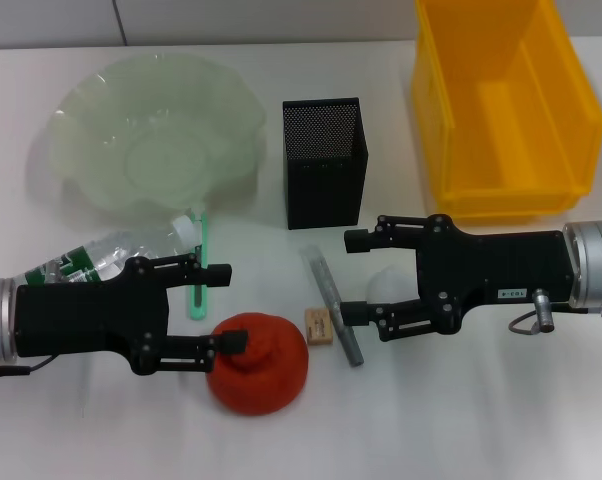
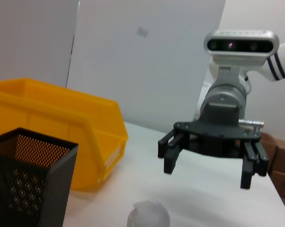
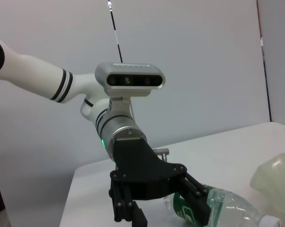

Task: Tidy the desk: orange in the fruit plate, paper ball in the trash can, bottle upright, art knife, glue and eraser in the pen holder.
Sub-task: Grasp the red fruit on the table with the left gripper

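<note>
The orange (image 1: 259, 368) sits at the table's front, just ahead of the lower finger of my open left gripper (image 1: 224, 307), which holds nothing. The bottle (image 1: 101, 258) lies on its side behind that arm, also visible in the right wrist view as bottle (image 3: 223, 208) behind the left gripper (image 3: 164, 215). A thin green stick, perhaps the art knife, lies by the cap. My right gripper (image 1: 353, 278) is open, with the paper ball (image 1: 391, 287) on the table below it. The grey stick, perhaps the glue, and the eraser (image 1: 319, 326) lie just off its fingertips. The left wrist view shows the paper ball (image 2: 148, 215) before the right gripper (image 2: 208, 172).
The black mesh pen holder (image 1: 324, 160) stands at the centre back, with the yellow trash can (image 1: 501, 110) to its right and the pale-green fruit plate (image 1: 91, 150) to its left. The plate's rim lies close to the bottle's cap.
</note>
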{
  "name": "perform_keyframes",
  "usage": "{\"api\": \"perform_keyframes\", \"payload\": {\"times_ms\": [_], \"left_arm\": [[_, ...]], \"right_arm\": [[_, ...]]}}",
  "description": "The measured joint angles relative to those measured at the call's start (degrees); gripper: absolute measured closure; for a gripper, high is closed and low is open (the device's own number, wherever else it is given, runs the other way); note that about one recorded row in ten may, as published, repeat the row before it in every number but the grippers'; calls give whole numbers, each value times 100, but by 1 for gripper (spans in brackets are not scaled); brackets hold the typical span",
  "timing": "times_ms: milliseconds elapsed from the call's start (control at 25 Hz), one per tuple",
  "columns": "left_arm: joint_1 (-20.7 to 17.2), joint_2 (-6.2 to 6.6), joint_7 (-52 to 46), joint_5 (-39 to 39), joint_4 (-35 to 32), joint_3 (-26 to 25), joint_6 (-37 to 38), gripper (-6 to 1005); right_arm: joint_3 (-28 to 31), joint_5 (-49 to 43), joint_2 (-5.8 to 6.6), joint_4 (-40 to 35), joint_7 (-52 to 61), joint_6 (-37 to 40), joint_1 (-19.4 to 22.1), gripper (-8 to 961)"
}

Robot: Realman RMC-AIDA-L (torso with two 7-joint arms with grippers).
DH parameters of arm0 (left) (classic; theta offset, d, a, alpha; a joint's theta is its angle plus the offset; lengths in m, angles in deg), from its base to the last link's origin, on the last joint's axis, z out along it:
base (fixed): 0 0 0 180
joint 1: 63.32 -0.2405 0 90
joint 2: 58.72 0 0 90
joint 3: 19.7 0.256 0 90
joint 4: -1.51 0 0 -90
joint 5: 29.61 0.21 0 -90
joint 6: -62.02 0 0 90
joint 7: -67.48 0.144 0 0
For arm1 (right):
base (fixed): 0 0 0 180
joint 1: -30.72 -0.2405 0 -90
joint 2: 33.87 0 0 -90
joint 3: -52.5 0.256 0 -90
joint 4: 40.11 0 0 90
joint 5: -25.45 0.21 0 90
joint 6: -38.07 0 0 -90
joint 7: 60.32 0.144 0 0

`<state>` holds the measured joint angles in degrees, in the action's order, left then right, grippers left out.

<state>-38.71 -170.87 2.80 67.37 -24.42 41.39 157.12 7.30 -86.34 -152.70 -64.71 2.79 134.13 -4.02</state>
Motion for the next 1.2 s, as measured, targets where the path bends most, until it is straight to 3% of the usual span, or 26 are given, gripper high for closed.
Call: {"api": "perform_keyframes", "payload": {"times_ms": [1200], "left_arm": [[192,-290,-72,1014,7,34,-807,196]], "right_arm": [[19,0,0,6,23,-142,-75,115]]}}
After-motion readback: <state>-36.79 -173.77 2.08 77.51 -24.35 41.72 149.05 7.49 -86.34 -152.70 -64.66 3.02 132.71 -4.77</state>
